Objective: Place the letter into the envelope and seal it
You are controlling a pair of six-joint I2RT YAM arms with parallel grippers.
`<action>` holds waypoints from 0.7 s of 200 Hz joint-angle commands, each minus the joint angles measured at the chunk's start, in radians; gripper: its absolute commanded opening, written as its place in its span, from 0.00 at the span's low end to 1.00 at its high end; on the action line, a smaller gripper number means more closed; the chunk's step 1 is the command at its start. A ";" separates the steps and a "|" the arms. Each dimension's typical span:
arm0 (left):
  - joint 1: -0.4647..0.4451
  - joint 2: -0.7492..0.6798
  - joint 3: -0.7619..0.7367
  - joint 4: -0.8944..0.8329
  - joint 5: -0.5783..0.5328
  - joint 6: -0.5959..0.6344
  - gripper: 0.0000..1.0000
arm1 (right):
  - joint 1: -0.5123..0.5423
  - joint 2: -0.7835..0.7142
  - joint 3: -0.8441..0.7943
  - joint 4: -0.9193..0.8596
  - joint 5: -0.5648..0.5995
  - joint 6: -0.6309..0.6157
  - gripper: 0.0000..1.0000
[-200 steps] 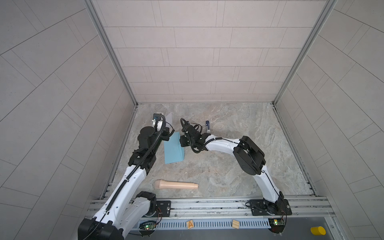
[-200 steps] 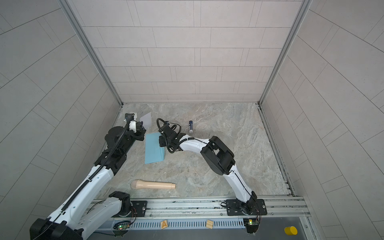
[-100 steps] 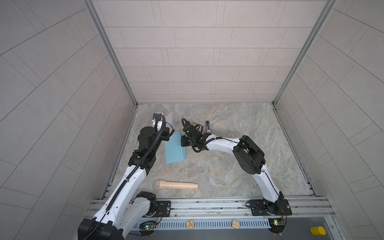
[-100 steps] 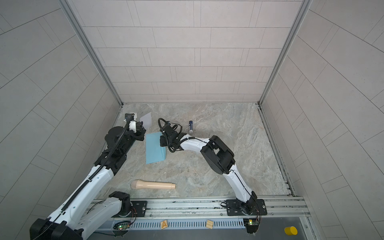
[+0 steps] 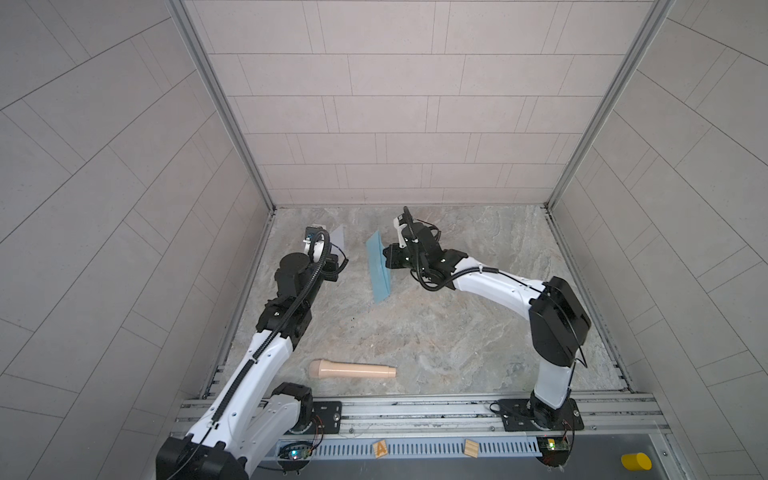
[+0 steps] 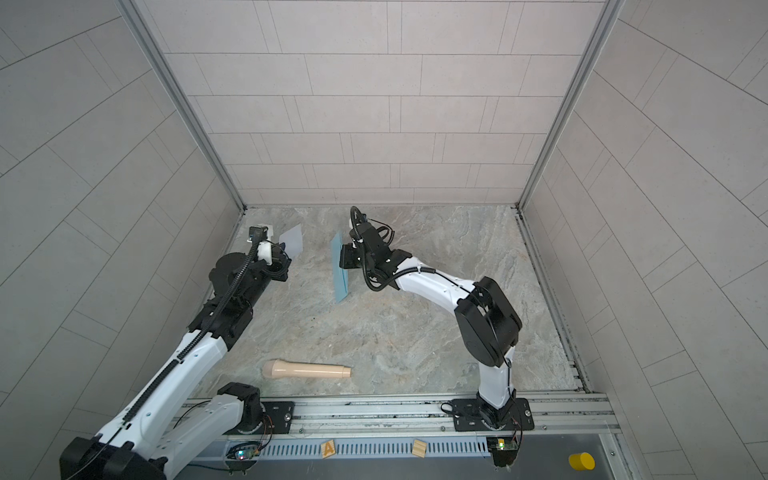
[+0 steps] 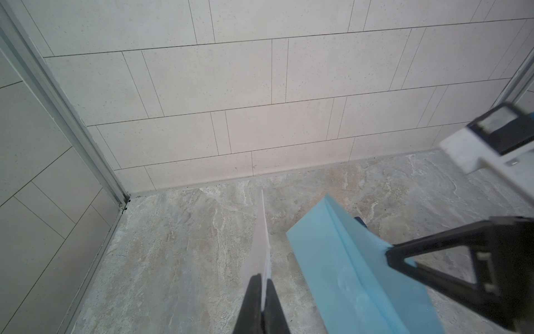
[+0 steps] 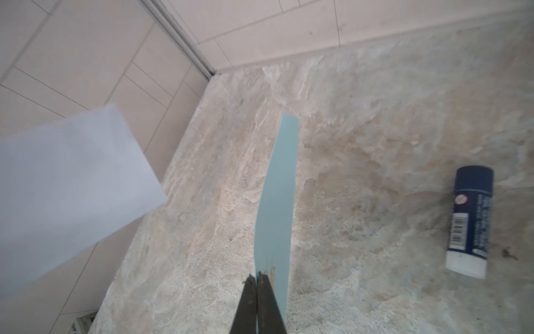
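While the left jaws gripped the letter tight, raised near the back left corner of the worktop, the right jaws were closed on one edge of the envelope — held tilted, near the letter but apart.

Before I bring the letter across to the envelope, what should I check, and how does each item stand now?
1. Left jaws shut on the letter: ok, they pinch one end of the sheet.
2. Right jaws shut on the envelope: ok, they grip it beside the gold mark.
3. Letter and envelope apart, nothing snagged: ok, a clear gap shows in both top views.
4. Envelope pocket open toward the letter: cannot tell; only a fold line shows.
5. Envelope lifted clear of the table: cannot tell; its lower end may touch.
6. Glue stick out of the path: ok, it lies on the table, on the envelope's far side from the letter.
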 commanded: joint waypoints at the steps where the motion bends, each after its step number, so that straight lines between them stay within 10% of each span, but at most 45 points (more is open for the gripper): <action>1: 0.005 -0.009 0.000 0.017 0.008 -0.008 0.00 | -0.025 -0.088 -0.074 -0.001 -0.027 -0.008 0.00; 140: 0.008 0.001 0.001 0.022 0.022 -0.015 0.00 | -0.143 -0.390 -0.526 0.024 -0.060 0.006 0.00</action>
